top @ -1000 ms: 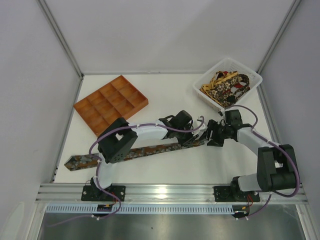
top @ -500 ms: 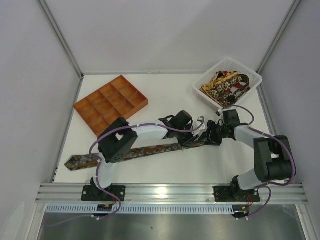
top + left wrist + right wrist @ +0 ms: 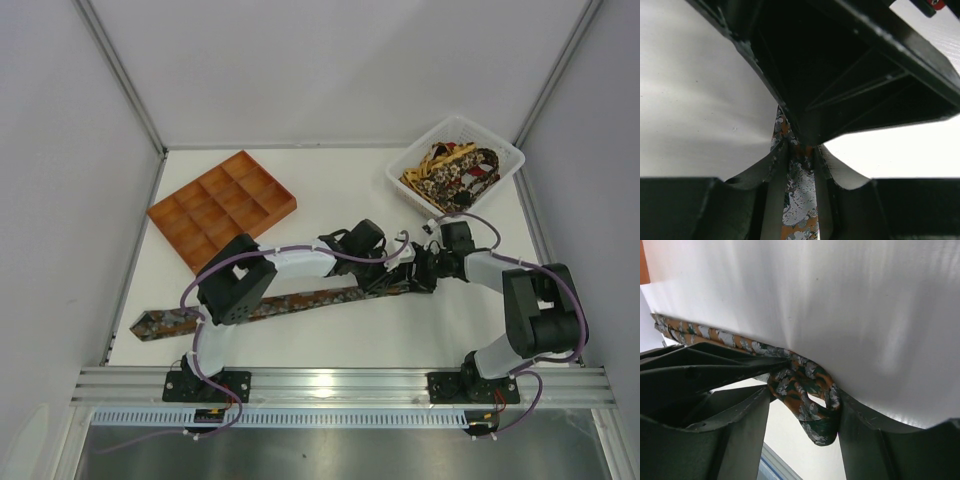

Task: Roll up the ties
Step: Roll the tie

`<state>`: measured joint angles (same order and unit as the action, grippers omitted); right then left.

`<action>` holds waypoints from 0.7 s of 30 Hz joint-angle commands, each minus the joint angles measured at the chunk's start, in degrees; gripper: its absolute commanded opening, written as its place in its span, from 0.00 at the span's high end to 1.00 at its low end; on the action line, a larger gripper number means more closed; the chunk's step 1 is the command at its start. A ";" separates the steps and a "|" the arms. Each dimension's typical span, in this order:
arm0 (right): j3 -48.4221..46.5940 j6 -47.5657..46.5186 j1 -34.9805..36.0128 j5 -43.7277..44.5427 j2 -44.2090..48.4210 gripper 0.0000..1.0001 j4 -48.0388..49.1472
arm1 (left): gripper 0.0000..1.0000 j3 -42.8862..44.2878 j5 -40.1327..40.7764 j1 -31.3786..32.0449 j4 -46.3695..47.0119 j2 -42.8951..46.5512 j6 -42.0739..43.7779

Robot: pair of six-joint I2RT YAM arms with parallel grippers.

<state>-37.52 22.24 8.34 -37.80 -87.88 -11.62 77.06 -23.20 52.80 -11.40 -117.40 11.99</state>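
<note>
A long tie (image 3: 300, 298) with a rust-orange, grey and dark pattern lies slantwise across the table, wide end at the near left. My left gripper (image 3: 388, 280) is shut on its narrow part; in the left wrist view the fabric (image 3: 800, 195) runs between the closed fingers of that gripper (image 3: 799, 150). My right gripper (image 3: 418, 275) meets it from the right. In the right wrist view the tie's narrow end is curled into a small loop (image 3: 790, 390), held between the fingers of the right gripper (image 3: 805, 395). More ties (image 3: 455, 172) lie heaped in the basket.
A white basket (image 3: 505, 150) stands at the far right. An orange compartment tray (image 3: 290, 205) sits at the far left. The two grippers are nearly touching at the table's middle. A metal rail (image 3: 340, 380) runs along the near edge.
My right gripper has moved left, closer to the left gripper, and its arm has folded in. The left gripper and the tie's long part have stayed put.
</note>
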 commanded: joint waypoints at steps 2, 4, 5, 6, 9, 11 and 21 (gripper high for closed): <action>1.31 -0.79 0.80 -1.13 -0.19 0.39 1.86 | 0.67 1.43 -1.93 -0.68 -0.38 -1.16 -0.30; 1.04 -0.71 0.80 -1.22 -1.24 0.43 1.86 | 0.67 1.60 -2.20 -0.68 -0.38 -1.25 -0.47; 0.78 -0.71 0.98 -1.22 -1.51 0.47 1.69 | 0.67 1.61 -2.20 -0.68 -0.38 -1.25 -0.56; 0.43 -0.71 1.15 -1.05 -1.94 0.50 1.51 | 0.66 1.52 -2.29 -0.68 -0.47 -1.16 -0.65; -0.01 -1.41 1.50 1.22 -2.13 0.62 0.11 | 0.63 1.60 -2.20 -0.76 -0.99 -0.64 -1.26; -0.63 -2.11 1.51 2.38 -1.77 0.69 -1.30 | 0.61 2.13 -2.72 -1.11 -2.30 0.07 -1.88; -2.65 -1.59 2.29 8.26 0.77 0.80 -5.61 | 0.56 -7.52 -3.17 -3.75 7.07 14.04 -22.48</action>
<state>-38.44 20.93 10.09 -33.52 -89.21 -14.83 72.03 -25.15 49.93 -11.33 -110.26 1.13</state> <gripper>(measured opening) 0.210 0.454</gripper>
